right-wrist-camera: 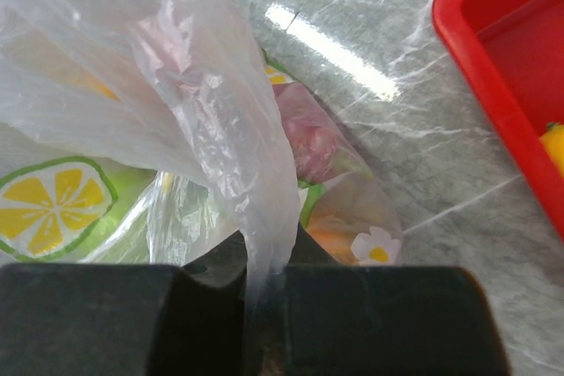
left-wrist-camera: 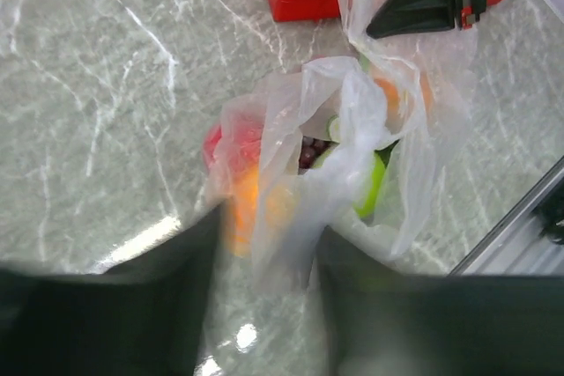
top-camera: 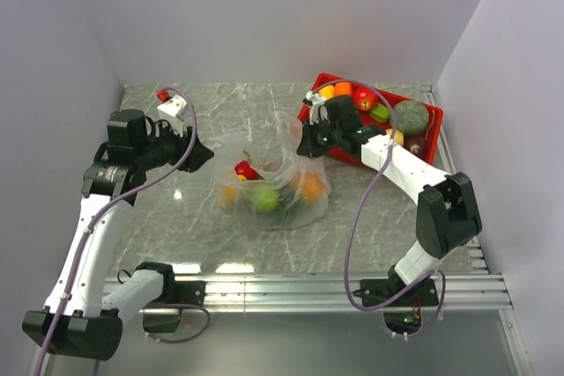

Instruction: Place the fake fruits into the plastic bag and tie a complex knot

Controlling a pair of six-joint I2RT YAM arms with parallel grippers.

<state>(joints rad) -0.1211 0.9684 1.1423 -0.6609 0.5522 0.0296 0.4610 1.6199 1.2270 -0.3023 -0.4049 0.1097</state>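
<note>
Several fake fruits point(top-camera: 267, 200): green, orange and red ones show through the plastic bag point(left-wrist-camera: 348, 121) that holds them.
Place of plastic bag: slumped midway across the table point(top-camera: 194, 226), mouth loose, film crumpled.
Jaws of left gripper point(left-wrist-camera: 269, 253): apart, just left of the bag; the view is blurred, and I can make out no grip.
Jaws of right gripper point(right-wrist-camera: 260, 270): closed on a strip of bag film, drawing that edge up and rightward.
Far right, red tray point(right-wrist-camera: 489, 85): more fake fruits lie in it.
Sign of the knot: none; the neck is not gathered.
Step in hand: seemingly managing the bag mouth, with filling unfinished.
Next move calls for: probably a firm left-side pinch on the opposite edge, so the mouth stays wide for another fruit.
</note>
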